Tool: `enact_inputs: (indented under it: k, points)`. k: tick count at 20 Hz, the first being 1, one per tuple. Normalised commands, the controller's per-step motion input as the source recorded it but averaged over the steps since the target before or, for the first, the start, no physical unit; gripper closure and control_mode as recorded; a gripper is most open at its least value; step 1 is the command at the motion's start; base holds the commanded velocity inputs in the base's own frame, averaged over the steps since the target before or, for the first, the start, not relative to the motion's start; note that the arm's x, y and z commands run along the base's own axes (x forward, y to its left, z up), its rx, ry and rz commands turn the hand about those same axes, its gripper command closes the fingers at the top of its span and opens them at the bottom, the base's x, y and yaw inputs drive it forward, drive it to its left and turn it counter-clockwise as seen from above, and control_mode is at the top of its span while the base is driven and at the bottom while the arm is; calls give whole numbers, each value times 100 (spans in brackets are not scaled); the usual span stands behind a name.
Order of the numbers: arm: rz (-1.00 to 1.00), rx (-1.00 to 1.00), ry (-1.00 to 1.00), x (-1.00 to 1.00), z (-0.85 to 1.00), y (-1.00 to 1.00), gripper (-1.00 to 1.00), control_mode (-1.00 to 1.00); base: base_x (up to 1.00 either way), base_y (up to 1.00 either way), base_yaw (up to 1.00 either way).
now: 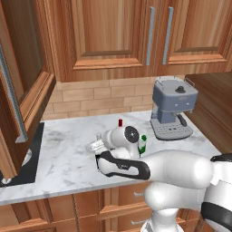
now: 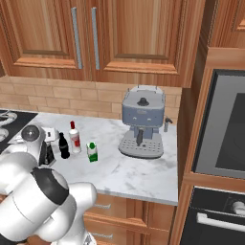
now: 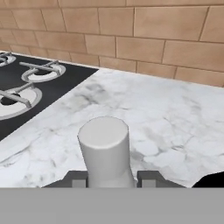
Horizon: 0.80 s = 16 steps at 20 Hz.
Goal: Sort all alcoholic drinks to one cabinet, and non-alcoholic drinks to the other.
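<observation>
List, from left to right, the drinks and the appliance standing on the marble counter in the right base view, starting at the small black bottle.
Small black cola-shaped bottle → slim white bottle with red cap and label → small green-and-white carton → grey-blue espresso machine.

A bottle cap (image 3: 104,133) stands between the two fingers (image 3: 74,178); marble counter (image 3: 175,127) lies beyond them, stove (image 3: 26,87) to their left, brick wall (image 3: 144,39) behind.

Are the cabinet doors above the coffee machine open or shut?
Shut. Both cabinet doors sit flush in their frame above the coffee machine, with their bar handles side by side and no shelf showing.
</observation>
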Motion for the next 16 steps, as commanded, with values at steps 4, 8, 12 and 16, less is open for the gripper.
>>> enact_inputs:
  k: [4, 8, 12, 16]
  points:
    - [0, 0, -4, -13, -1, 0, 100, -100, 0, 0, 0]
    - [0, 0, -6, -16, 0, 0, 100, -100, 0, 0, 0]
    - [0, 0, -3, -25, 10, 2, 100, -100, 0, 0, 0]
    - [0, 0, 0, -9, 41, 0, 100, -100, 0, 0, 0]
